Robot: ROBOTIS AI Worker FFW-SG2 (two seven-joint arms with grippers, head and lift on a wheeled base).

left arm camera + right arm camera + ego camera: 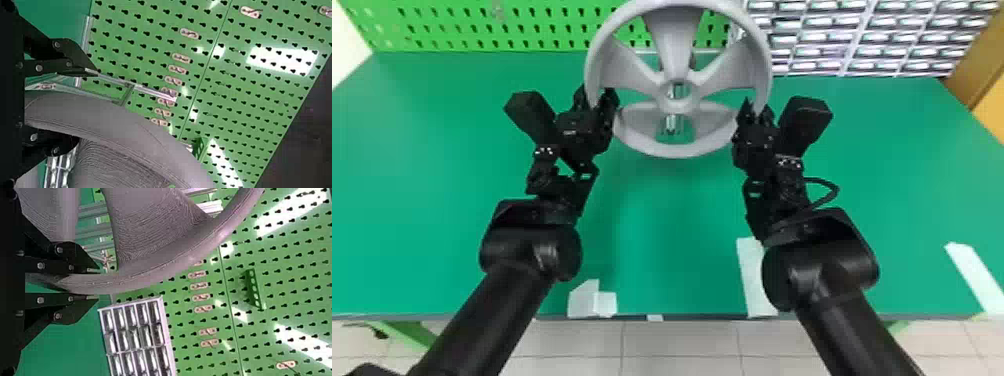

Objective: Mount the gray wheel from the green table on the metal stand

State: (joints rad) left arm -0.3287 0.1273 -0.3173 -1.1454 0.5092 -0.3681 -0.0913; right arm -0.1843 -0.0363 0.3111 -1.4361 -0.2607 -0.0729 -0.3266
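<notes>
At the table's back, my left gripper (597,96) is partly closed around the left side of the gray wheel (677,45), and my right gripper (757,107) is shut on its right side. The wheel is held up and tilted above the green table (662,225). Through its hub and lower opening, parts of the metal stand (673,124) show behind it. In the left wrist view the rim (105,117) passes between the fingers of my left gripper (86,107), with a gap beside one finger. In the right wrist view my right gripper (96,284) pinches the rim (156,274).
A green pegboard (482,27) rises behind the table, with a rack of small clear drawers (857,37) at the back right. Pale tape pieces (592,300) lie near the front edge, more (754,280) by the right arm, and a strip (974,275) far right.
</notes>
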